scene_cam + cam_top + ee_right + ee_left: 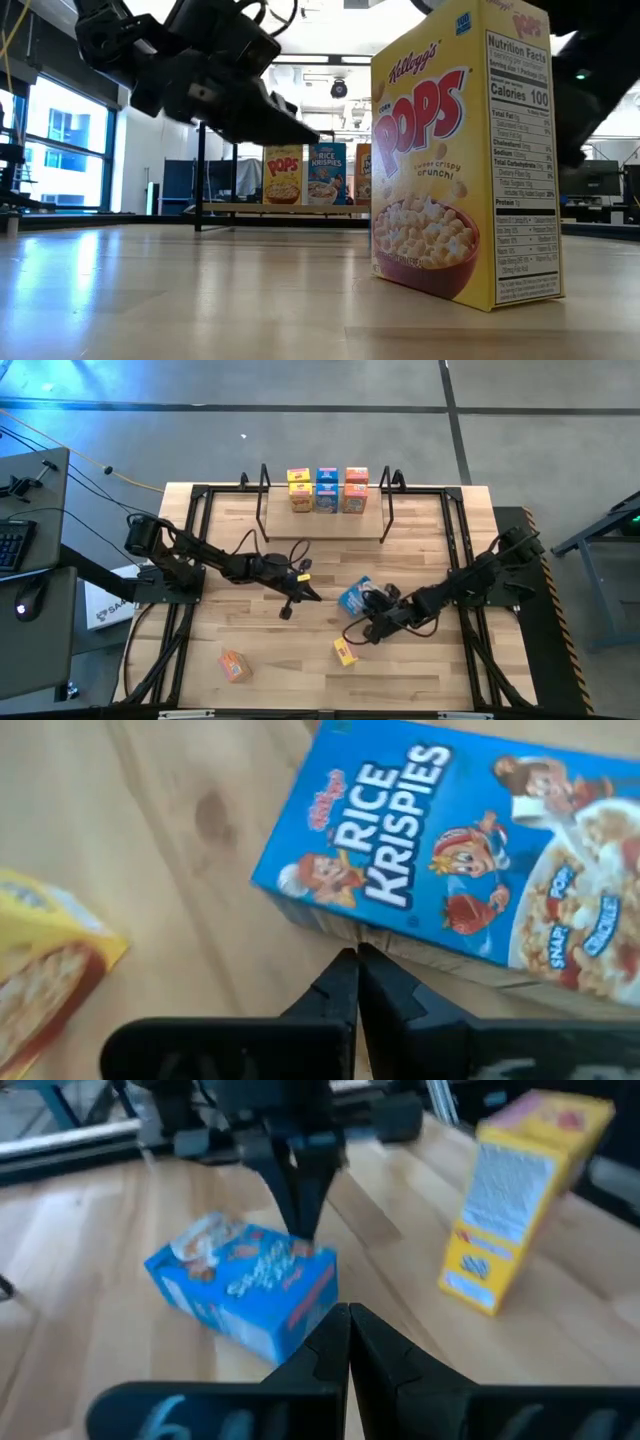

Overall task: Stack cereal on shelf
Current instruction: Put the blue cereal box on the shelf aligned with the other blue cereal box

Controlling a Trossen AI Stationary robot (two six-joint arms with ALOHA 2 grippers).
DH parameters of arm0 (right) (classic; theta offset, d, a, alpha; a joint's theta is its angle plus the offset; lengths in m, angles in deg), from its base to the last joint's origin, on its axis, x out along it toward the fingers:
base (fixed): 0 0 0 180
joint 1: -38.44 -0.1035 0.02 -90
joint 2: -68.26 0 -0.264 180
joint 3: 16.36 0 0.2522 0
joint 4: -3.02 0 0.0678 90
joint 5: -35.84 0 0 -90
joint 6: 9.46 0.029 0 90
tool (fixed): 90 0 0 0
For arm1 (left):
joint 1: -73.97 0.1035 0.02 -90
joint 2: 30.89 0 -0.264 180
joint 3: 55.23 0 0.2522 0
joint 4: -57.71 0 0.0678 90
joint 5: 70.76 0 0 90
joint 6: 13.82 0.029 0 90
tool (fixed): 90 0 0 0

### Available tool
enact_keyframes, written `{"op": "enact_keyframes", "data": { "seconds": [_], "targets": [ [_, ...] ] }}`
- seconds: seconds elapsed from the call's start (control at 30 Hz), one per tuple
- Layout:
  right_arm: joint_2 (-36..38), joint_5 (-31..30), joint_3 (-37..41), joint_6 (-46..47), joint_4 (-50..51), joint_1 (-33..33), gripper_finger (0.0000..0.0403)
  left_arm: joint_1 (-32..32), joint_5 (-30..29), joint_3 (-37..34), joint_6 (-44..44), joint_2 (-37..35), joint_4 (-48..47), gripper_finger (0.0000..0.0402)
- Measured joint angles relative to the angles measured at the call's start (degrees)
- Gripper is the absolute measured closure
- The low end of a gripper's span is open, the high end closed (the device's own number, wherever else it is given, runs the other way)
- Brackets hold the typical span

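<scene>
Because the job is to line up cereal on the shelf (325,525), the big table (260,670) has the shelf at its far side, and six small boxes (326,490) already sit there in two rows, with small gaps between the columns, so that spot looks full and new boxes may need to go beside them or on top; the left arm reaches to the middle of the table, and the left gripper (310,594) has its fingers pressed together with nothing in them; the right arm comes in from the other side, and the right gripper (366,602) is squeezed closed too, holding nothing, its tip just beside the blue box (440,840); the blue box lies flat, so it may need a push or a turn before a grab; a yellow box (345,652) stands near it, close to the front edge; an orange box (234,666) rests well apart, with lots of bare wood around it.
</scene>
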Motion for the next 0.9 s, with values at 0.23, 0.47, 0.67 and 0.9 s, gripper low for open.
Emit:
{"op": "enact_keyframes", "data": {
  "seconds": [0.23, 0.47, 0.67, 0.9],
  "targets": [
    [0.0, -0.5, 0.0, -7.1, -1.5, 2.5, 0.0403, 2.0, 0.0, 1.3, -7.6, 0.0, 0.4, 0.0401],
    [0.0, 0.2, 0.0, -8.9, -1.8, 4.8, 0.0403, 3.3, 0.0, 1.4, -4.8, -0.4, -2.4, 0.0401],
    [0.0, -2.1, -1.5, -6.8, -1.7, 1.3, 0.0403, 3.5, 0.0, 1.3, -1.7, -0.4, -5.7, 0.0401],
    [0.0, -8.9, -3.2, -6.0, -0.7, -2.9, 0.0403, 3.2, 1.5, -3.3, -2.7, -0.4, 3.2, 0.0401]
  ]
}}
